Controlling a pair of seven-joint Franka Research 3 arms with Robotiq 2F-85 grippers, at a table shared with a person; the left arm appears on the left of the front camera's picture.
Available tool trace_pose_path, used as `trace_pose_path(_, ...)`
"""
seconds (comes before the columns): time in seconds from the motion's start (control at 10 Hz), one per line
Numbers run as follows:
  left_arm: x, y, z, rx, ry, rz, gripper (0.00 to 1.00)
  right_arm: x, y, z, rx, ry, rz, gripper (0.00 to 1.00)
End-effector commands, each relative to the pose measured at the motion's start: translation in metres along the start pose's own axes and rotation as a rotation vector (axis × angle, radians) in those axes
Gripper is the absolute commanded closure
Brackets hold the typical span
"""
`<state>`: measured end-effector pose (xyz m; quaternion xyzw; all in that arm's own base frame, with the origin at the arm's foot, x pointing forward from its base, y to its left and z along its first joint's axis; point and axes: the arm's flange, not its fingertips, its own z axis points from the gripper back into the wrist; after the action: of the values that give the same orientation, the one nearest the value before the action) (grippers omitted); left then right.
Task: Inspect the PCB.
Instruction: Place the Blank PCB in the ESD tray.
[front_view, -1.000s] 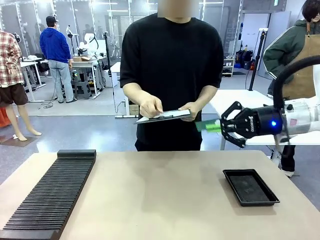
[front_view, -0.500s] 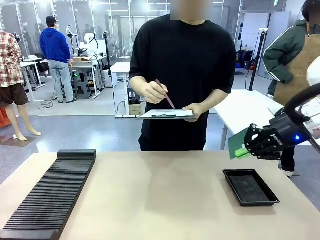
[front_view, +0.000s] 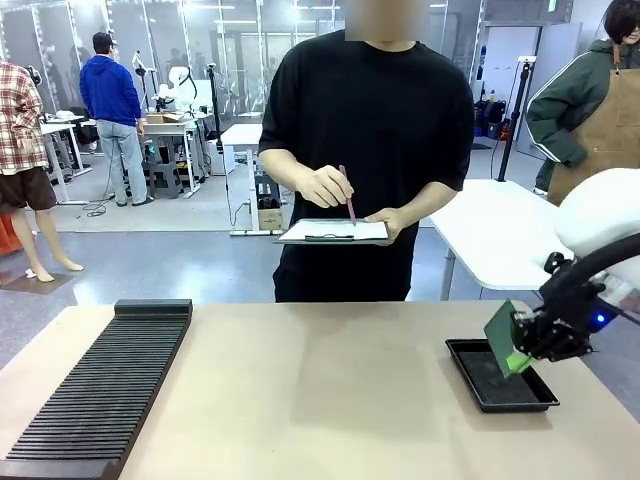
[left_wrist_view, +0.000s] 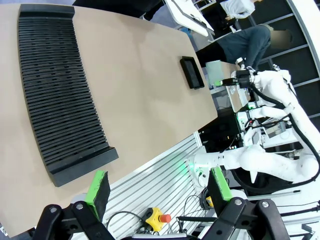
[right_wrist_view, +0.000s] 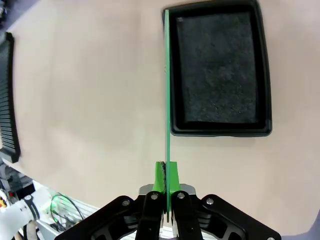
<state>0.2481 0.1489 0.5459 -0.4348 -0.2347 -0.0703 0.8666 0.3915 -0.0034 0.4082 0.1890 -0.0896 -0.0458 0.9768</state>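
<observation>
Right pincer (front_view: 522, 352) carrying the PCB (front_view: 500, 335) above the black tray (front_view: 492, 392).

The right pincer is clenched on the board's lower edge; in the right wrist view the PCB (right_wrist_view: 166, 90) stands edge-on, directly ahead of the green pads (right_wrist_view: 159, 176), over the tray's (right_wrist_view: 218, 128) left rim. The step appears to be set-down after inspection; the next move calls for lowering the board inside the rim. Beyond, the person (front_view: 370, 150) writes on a clipboard (front_view: 335, 231). The left pincer (left_wrist_view: 157, 187) is released, high over the table (left_wrist_view: 145, 95).
</observation>
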Motion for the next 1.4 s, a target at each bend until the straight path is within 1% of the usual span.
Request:
trace_pose_path(0.0,0.0,-0.002,-0.001,0.005,0.005,-0.002,0.0,0.016,-0.015,-0.02,0.005,0.07,-0.016,0.98)
trace_pose_path(0.1,0.0,-0.002,-0.001,0.005,0.005,-0.002,0.0,0.023,-0.021,-0.032,-0.025,0.081,-0.046,0.98)
trace_pose_path(0.2,0.0,-0.002,-0.001,0.005,0.005,-0.002,0.0,0.027,-0.02,-0.038,0.003,0.079,-0.052,0.98)
trace_pose_path(0.3,0.0,-0.002,-0.001,0.005,0.005,-0.002,0.0,0.028,-0.019,-0.036,0.057,0.02,-0.069,0.98)
trace_pose_path(0.4,0.0,-0.002,-0.001,0.005,0.005,-0.002,0.0,0.012,-0.027,-0.039,-0.003,0.095,-0.034,0.98)
trace_pose_path(0.9,0.0,-0.002,-0.001,0.005,0.005,-0.002,0.0,0.014,-0.029,-0.042,0.005,0.093,-0.039,0.98)
trace_pose_path(1.0,0.0,-0.002,-0.001,0.005,0.005,-0.002,0.0,0.021,-0.033,-0.046,-0.003,0.056,0.005,0.98)
trace_pose_path(1.3,0.0,-0.002,-0.001,0.005,0.005,-0.002,0.0,0.037,-0.044,-0.072,0.015,0.111,0.008,0.98)
